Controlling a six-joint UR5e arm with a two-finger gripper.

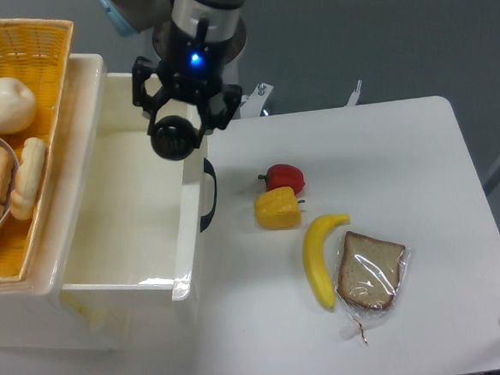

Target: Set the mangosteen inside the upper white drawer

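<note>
Over the upper white drawer [133, 238], gripper [180, 132] apparently clasps mangosteen [176, 138].

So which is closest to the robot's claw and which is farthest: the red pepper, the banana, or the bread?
From the gripper, holding the mangosteen:
1. Red pepper, just to its right on the table.
2. Banana, further toward the front.
3. Wrapped bread slice, right of the banana.

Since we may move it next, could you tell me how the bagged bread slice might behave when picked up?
The bread slice looks thin and soft, so it would probably sag and squash easily. Its clear wrapper looks glossy and loose at the lower corner, so a pincer may slip or grab only plastic. Lying flat, it should not roll.
</note>
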